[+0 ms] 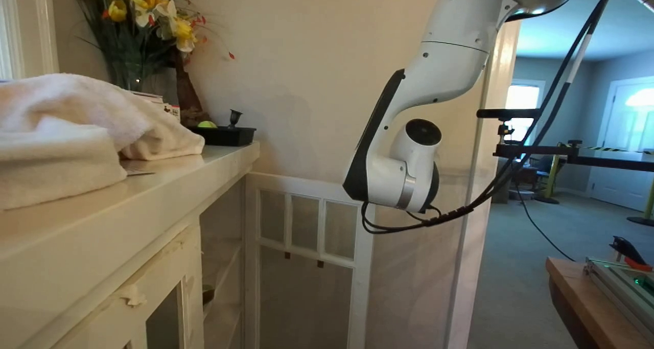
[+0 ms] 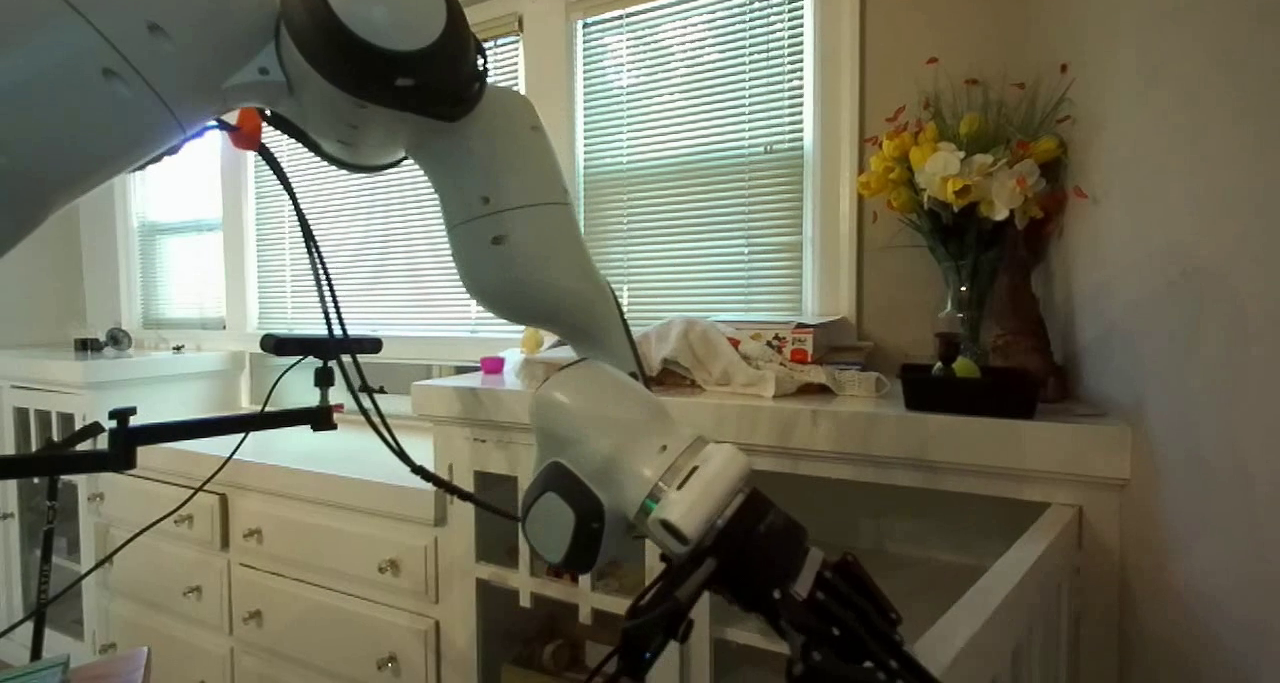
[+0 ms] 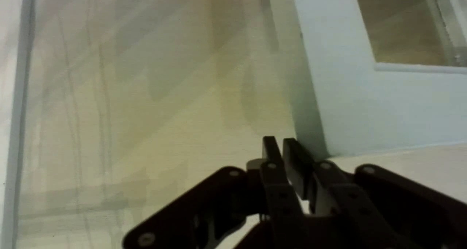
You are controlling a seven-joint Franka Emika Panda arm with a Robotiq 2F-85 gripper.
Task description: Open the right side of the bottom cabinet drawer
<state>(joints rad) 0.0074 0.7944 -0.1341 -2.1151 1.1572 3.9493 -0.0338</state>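
The right cabinet door, white with glass panes, stands swung wide open near the side wall. It shows in both exterior views (image 1: pixel 364 272) (image 2: pixel 1010 598), and its corner shows in the wrist view (image 3: pixel 350 110). The open compartment with shelves (image 2: pixel 850 523) lies behind the arm. The neighbouring left door (image 1: pixel 191 282) is closed. My gripper (image 3: pixel 281 142) has a narrow gap between its fingers with nothing in it. Its fingertips appear beside the door's free edge, in front of the wall; contact cannot be told. In an exterior view the gripper (image 2: pixel 850 623) is partly cut off at the bottom.
The white counter (image 2: pixel 1000 438) above the cabinet holds a towel (image 1: pixel 76 119), a black tray (image 1: pixel 225 136) and a vase of flowers (image 2: pixel 955 178). Drawers (image 2: pixel 335 543) stand further left in that view. The wall (image 3: pixel 175 114) is close ahead of the gripper. Cables (image 1: pixel 424 224) hang from the arm.
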